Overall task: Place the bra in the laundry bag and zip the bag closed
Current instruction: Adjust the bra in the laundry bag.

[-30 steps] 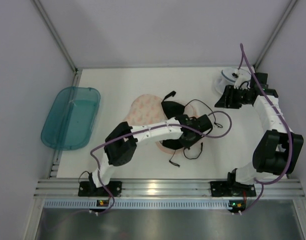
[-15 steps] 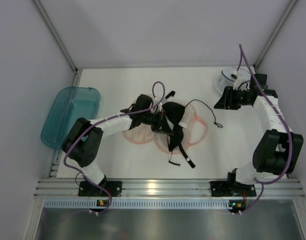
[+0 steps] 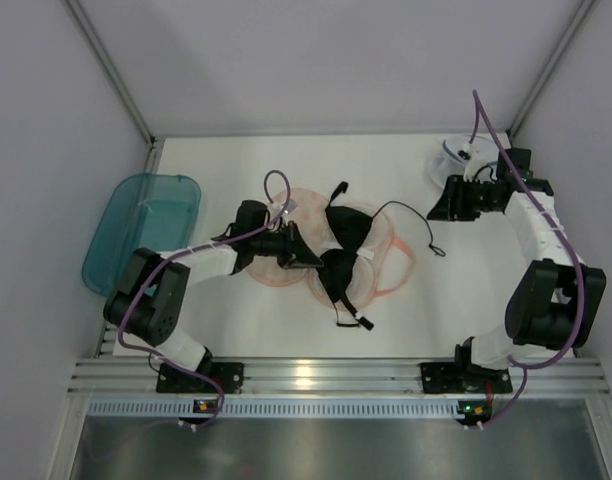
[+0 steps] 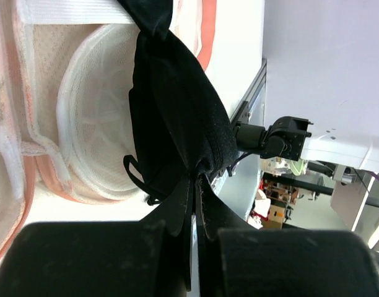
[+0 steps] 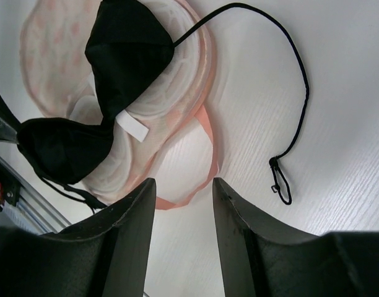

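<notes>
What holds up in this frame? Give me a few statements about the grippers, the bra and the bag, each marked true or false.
1. The left gripper is shut on the bra. True.
2. The laundry bag is zipped closed. False: it lies open beneath the bra.
3. The right gripper holds the bra. False: its jaws are apart and empty.
4. A teal bin sits left of the bag. True.

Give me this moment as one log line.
left fingers: shut on bra | bra: across open laundry bag | right fingers: open, empty
</notes>
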Tool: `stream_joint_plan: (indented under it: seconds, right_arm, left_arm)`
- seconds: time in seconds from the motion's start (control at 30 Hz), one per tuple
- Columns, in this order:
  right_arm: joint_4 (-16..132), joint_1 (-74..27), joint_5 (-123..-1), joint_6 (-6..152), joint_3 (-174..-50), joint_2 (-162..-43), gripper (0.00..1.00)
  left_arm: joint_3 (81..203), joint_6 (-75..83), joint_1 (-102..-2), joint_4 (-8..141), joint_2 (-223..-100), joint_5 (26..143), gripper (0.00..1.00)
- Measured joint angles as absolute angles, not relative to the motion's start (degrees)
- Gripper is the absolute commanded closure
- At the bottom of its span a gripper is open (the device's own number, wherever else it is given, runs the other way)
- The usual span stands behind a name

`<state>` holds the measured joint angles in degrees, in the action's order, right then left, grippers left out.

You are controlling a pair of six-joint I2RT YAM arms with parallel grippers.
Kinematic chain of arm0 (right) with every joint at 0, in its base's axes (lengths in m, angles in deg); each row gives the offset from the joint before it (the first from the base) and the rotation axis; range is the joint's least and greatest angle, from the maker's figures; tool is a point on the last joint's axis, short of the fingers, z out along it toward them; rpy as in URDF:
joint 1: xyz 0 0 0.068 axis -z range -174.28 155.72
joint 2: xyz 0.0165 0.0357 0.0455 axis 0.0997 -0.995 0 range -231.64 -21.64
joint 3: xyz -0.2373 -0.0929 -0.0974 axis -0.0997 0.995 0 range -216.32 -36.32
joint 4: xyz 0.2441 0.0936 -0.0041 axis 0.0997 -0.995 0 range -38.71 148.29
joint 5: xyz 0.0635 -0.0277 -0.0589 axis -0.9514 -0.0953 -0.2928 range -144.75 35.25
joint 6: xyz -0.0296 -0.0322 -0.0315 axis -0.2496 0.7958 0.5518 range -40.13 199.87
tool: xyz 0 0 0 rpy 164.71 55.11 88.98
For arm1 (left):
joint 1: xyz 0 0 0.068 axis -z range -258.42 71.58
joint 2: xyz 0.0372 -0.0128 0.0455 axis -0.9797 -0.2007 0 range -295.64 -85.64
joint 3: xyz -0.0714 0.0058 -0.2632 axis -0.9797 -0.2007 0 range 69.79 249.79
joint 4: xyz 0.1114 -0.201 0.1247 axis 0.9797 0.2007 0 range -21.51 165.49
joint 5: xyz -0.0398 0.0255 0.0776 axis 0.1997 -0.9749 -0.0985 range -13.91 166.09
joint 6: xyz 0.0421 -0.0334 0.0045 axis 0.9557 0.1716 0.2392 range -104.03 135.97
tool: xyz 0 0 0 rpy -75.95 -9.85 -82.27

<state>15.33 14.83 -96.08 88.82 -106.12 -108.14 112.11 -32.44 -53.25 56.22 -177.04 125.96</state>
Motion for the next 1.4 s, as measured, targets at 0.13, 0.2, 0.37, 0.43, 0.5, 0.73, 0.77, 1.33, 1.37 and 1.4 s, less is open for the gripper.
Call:
stream_joint_plan:
  seconds: [0.13,0.2,0.37,0.43,0.5,0.73,0.77,1.33,1.37,1.4]
  right_arm:
    - [15.4,13.76,-95.88,88.79,-106.1,-108.14,0.57]
    - [15.38,13.03,-95.73,88.77,-106.06,-108.14,0.57]
    - [15.46,11.35,-95.33,88.82,-105.42,-107.81,0.59]
    - [15.51,10.8,-95.14,88.84,-104.92,-107.61,0.59]
    - [15.49,10.3,-95.05,88.86,-104.57,-107.5,0.62]
    - [15.66,8.29,-94.65,88.84,-104.5,-107.48,0.68]
    - [15.77,7.99,-94.61,88.82,-104.48,-107.48,0.69]
    - [15.31,7.4,-91.81,88.42,-106.21,-107.61,0.62]
    - [15.33,7.4,-91.42,88.44,-106.38,-107.64,0.61]
    - [15.2,7.48,-90.98,88.51,-106.69,-107.64,0.61]
  left_arm:
    - [110.56,-32.9,-55.72,55.61,-176.58,125.44,1.0]
    - [109.91,-32.81,-57.28,56.29,-176.73,124.63,0.99]
    - [109.4,-31.74,-58.5,58.91,-177.54,121.52,0.99]
    - [109.4,-30.69,-58.5,60.57,-177.85,120.26,0.99]
    - [109.4,-30.01,-58.57,61.82,-178.09,119.12,0.99]
    - [109.93,-26.23,-58.59,65.55,-178.09,119.08,1.0]
    - [110.17,-25.73,-58.33,65.86,-177.72,119.16,1.0]
    - [147.26,4.28,-26.68,98.78,-183.22,90.88,0.94]
    - [148.53,5.53,-24.88,100.15,-185.26,89.48,0.82]
    - [149.53,6.82,-22.85,101.4,-187.86,88.15,0.75]
